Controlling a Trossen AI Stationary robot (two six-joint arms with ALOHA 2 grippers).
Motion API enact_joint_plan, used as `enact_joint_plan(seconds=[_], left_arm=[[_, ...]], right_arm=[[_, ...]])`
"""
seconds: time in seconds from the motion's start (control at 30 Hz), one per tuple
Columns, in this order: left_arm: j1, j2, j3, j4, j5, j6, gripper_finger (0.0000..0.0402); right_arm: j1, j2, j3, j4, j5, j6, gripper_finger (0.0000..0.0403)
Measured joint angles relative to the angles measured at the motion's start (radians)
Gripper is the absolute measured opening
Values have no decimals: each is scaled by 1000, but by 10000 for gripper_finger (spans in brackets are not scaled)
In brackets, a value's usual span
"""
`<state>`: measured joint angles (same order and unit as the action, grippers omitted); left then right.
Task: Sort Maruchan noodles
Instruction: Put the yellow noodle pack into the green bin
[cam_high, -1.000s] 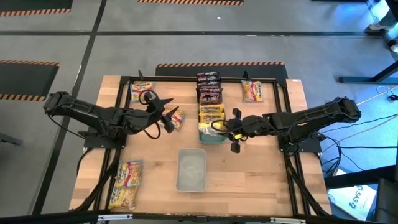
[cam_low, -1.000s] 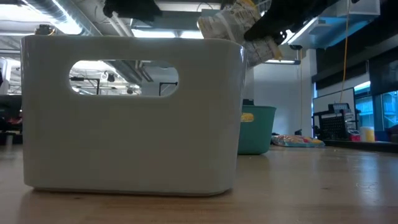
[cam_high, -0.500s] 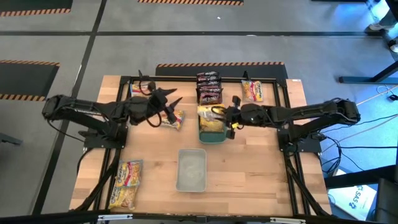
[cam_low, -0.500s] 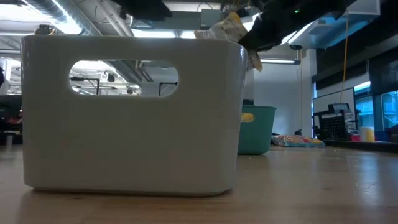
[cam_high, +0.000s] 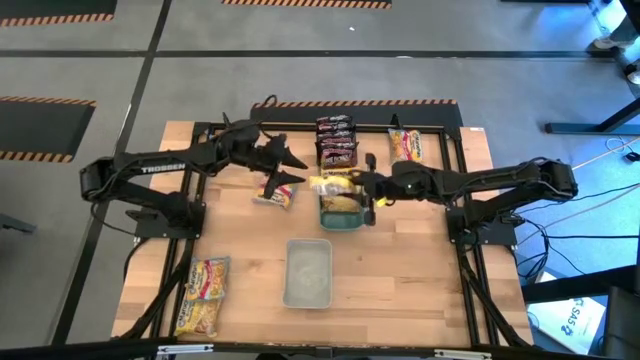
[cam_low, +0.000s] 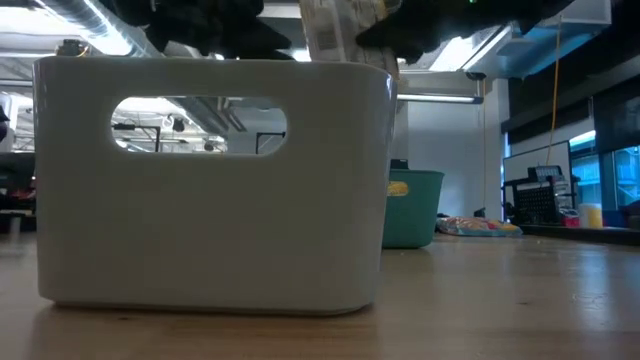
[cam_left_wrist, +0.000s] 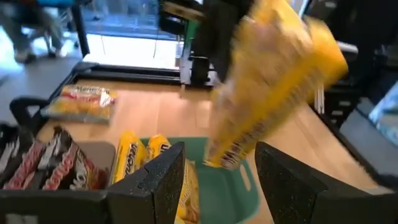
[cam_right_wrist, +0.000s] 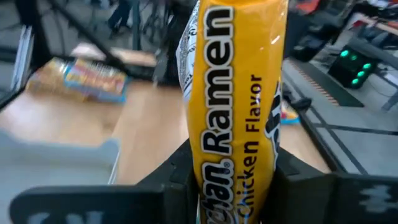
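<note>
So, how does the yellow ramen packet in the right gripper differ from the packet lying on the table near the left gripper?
The yellow Chicken Flavor ramen packet is held off the table, above the teal tray; the loose packet lies flat on the wood. The right gripper is shut on the yellow one; the loose one is untouched, with the left gripper part open well above the table. The held packet is plain yellow; the loose one looks paler and mixed in colour. Both are small, flat packets.

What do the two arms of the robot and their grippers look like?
Both arms are dark, slim and jointed. The left arm carries small white lettering on one link. The right arm shows no marking. The left gripper has two tapering black fingers.
</note>
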<state>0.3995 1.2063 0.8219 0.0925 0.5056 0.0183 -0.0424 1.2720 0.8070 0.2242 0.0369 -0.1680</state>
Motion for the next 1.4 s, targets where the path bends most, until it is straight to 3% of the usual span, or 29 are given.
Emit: enact_joint_plan(seconds=[0.17, 0.37, 0.53, 0.67, 0.83, 1.0, 1.2, 1.3, 1.4], left_arm=[[-39, 11, 2, 48, -112, 121, 190], [-72, 43, 0, 69, -263, 213, 190], [-72, 54, 0, 111, -247, 211, 190], [-63, 54, 0, 129, -224, 199, 190], [-62, 86, 1, 186, -117, 194, 190], [-72, 108, 2, 212, -159, 201, 188], [-81, 113, 2, 217, -178, 223, 140], [-82, 112, 2, 217, -198, 229, 131], [-83, 104, 2, 192, -255, 257, 131]], right_arm=[[-68, 8, 0, 52, 3, 84, 92], [-96, 77, 0, 197, -74, 84, 92], [-104, 130, 0, 230, -5, 60, 92], [-102, 141, 0, 289, -29, 51, 92], [-101, 140, 0, 340, -53, 40, 92], [-102, 141, 0, 347, -56, 41, 92], [-102, 141, 0, 348, -60, 53, 96], [-102, 141, 0, 350, -56, 90, 120], [-103, 129, 1, 331, -55, 138, 172]])
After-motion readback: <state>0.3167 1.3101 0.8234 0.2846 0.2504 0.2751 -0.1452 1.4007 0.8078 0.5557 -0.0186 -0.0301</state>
